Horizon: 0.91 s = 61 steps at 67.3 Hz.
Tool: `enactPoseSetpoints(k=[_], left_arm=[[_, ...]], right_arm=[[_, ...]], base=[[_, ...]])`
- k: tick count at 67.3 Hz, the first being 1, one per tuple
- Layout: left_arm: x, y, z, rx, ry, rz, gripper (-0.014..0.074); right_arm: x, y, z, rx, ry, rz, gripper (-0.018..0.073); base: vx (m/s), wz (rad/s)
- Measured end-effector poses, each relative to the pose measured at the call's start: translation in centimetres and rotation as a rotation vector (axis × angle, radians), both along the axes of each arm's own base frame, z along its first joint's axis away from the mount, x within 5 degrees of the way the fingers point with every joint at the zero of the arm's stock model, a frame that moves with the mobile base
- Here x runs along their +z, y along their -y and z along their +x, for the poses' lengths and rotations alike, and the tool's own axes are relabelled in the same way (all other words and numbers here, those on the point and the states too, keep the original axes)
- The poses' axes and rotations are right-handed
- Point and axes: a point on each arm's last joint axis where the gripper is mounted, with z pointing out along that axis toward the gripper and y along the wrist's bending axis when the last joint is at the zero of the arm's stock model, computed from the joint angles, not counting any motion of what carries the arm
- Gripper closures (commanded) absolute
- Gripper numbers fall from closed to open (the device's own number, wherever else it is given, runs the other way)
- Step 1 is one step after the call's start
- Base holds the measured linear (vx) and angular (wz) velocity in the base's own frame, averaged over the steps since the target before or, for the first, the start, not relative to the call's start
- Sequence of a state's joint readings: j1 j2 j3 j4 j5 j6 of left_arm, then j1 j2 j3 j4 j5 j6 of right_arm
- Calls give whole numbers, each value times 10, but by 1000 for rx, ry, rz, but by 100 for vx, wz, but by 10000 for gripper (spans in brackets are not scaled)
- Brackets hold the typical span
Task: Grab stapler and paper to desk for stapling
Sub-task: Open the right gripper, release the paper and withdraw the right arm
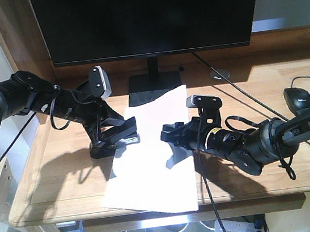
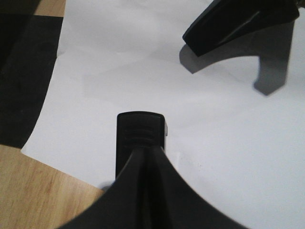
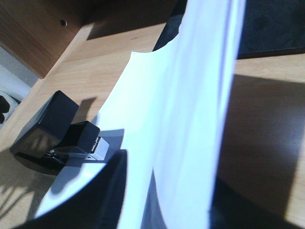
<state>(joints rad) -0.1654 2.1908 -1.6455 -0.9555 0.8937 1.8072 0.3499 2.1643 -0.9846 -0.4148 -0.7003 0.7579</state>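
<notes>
Wooden desk (image 1: 55,183), one stapler (image 1: 116,137), one paper stack (image 1: 151,176)

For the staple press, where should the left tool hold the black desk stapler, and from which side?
Across the narrow sides of the black desk stapler, behind its mouth, coming from above left. Its body lies flat with the mouth facing right over the edge of the white paper sheets, so that end must stay free.
</notes>
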Motion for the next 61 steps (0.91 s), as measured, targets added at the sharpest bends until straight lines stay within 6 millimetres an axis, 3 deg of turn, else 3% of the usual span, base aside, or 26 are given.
enactPoseSetpoints(k=[13,33,48,61], left_arm=[[0,0,0,0,0,0,603],[0,0,0,0,0,0,603],[0,0,0,0,0,0,603],[0,0,0,0,0,0,603]], right_arm=[[-1,2,0,1,-11,-45,1],[26,11,-2,6,-7,-239,-8],[66,27,-5,-35,16,-343,-8],[121,57,-13,-122,46,-385,-8]], base=[[0,0],[0,0],[0,0],[0,0]])
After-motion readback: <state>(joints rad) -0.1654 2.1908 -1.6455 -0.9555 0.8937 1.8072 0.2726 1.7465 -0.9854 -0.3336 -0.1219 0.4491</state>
